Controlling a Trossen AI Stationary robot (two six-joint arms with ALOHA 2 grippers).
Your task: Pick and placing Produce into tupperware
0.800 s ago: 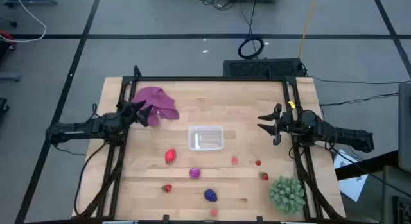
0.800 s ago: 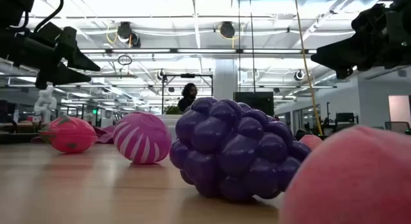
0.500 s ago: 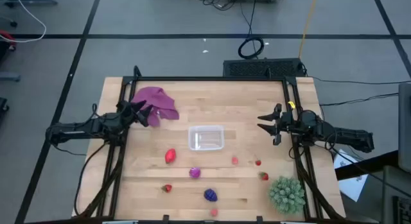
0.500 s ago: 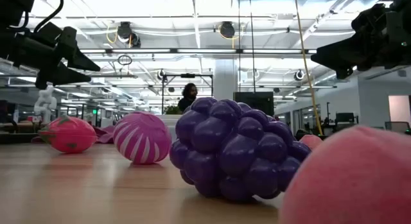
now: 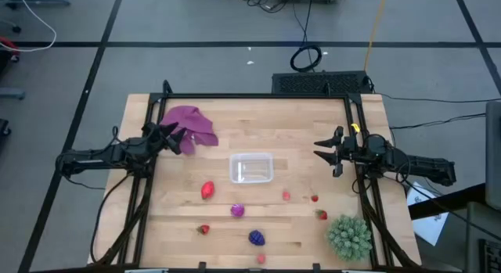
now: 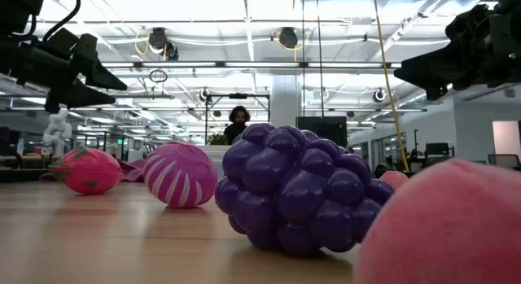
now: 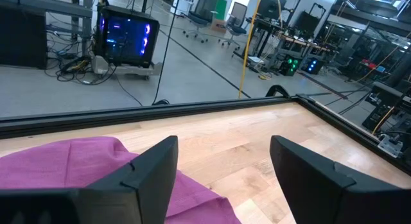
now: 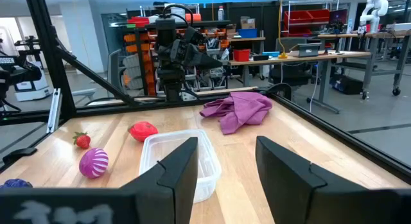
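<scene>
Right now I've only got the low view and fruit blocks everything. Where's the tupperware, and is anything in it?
Observer: The tupperware sits mid-table and is empty. All the produce lies on the wood between it and your camera.
Operator: Closest piece to it?
Observer: The red fruit, off the tub's corner on the left arm's side, not touching it.
Operator: Grippers?
Observer: Both are open and hold nothing: the left gripper at the edge of the purple cloth, the right gripper off the tub's right side.
</scene>
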